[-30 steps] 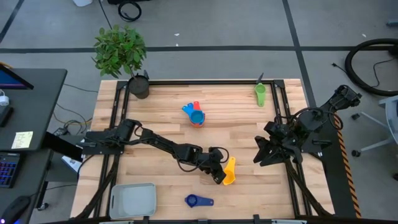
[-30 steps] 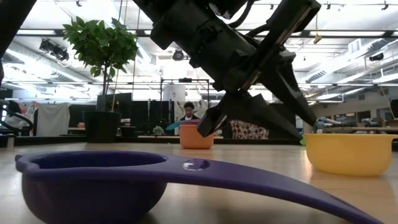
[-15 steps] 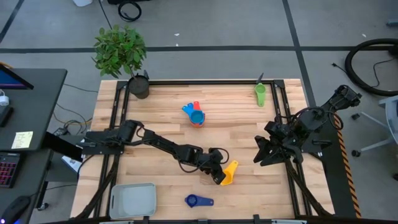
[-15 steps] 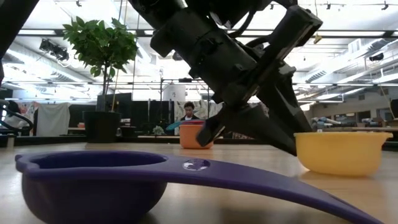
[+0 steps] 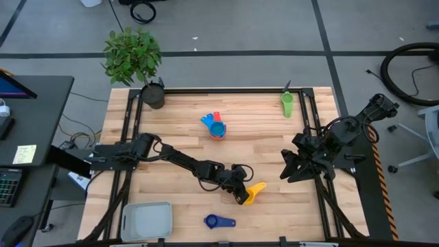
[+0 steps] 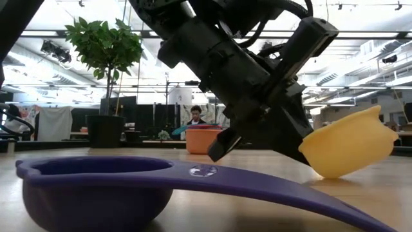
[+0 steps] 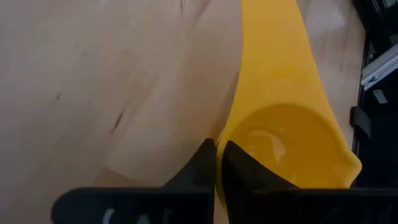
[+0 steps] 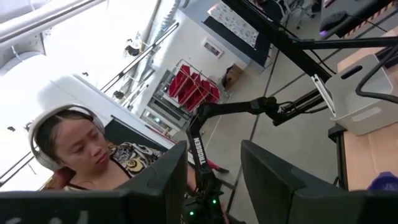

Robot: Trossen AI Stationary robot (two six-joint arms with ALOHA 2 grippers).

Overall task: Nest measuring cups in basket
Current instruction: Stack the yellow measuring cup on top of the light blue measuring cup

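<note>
A: Where is the left gripper (image 5: 241, 195)?
B: Low over the wood table (image 5: 274, 144), around six o'clock of its middle. Its fingers (image 7: 208, 163) are clenched on the rim of the yellow cup (image 5: 255, 191), and the low view shows that cup (image 6: 347, 142) tipped, one edge off the boards.

A: And the right gripper (image 5: 287, 171)?
B: At the table's three o'clock edge, held off the surface with its fingers (image 8: 273, 180) parted and nothing between them.

A: The other cups?
B: The dark blue cup (image 5: 218, 221) lies near the six o'clock edge, right in front of the low camera (image 6: 96, 187). An orange cup (image 5: 218, 132) with the light blue cup (image 5: 208, 121) and the red cup (image 5: 217, 116) sits at about twelve o'clock from centre, the three touching; how they nest I cannot tell. The green cup (image 5: 287, 103) is at the one o'clock corner.

A: The basket?
B: The basket (image 5: 146, 219) rests at the seven o'clock corner, well apart from every cup.

A: What about the surroundings?
B: Pale plank top inside a black frame (image 5: 226, 90). A potted plant (image 5: 134, 58) stands at the eleven o'clock corner. A desk (image 5: 34, 123) sits at nine o'clock, on grey floor. Past the table a person (image 6: 194, 116) sits in a bright workshop, and the right wrist view catches a person (image 8: 74, 149) wearing headphones.
</note>
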